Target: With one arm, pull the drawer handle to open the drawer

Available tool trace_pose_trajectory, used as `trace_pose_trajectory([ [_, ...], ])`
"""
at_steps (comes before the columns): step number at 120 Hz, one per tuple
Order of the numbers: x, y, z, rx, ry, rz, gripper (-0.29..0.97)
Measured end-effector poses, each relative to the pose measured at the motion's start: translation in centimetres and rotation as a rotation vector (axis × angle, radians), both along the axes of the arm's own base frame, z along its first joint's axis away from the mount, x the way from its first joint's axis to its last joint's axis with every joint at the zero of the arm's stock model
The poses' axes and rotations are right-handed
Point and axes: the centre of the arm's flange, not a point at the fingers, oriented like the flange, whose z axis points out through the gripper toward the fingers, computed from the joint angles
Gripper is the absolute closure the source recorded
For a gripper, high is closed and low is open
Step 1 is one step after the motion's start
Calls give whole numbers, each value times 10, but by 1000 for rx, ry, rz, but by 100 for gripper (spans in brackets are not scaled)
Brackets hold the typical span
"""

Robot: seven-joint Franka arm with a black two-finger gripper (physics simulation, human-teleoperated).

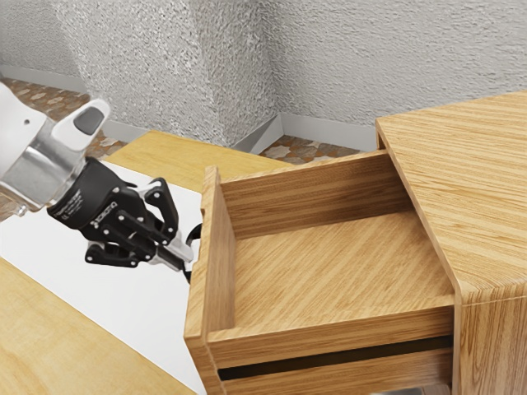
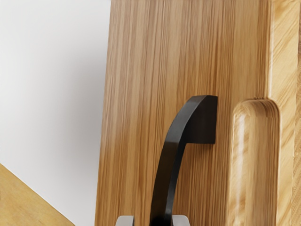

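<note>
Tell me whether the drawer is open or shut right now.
Open. The drawer stands well out of the cabinet, its bare wooden floor showing, and the tool grips its black handle.

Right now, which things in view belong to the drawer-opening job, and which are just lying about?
Job: drawer, pulled out; black handle; claw at the handle.
Just there: cabinet body; white surface; wooden tabletop.

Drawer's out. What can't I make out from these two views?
Handle: its lower end is cut off by the wrist view's lower edge; in the exterior view the claw hides much of it.
Cabinet: cut off by the exterior view's right and lower edges.
</note>
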Motion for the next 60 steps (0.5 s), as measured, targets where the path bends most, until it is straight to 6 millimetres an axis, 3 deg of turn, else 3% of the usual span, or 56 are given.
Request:
trace_pose_trajectory([
  [26,-6,7,-1,-2,3,8,69],
  [40,-23,15,12,5,-18,27,69],
  [48,-56,25,41,17,-70,72,66],
  [60,-122,55,124,54,-169,212,43],
])
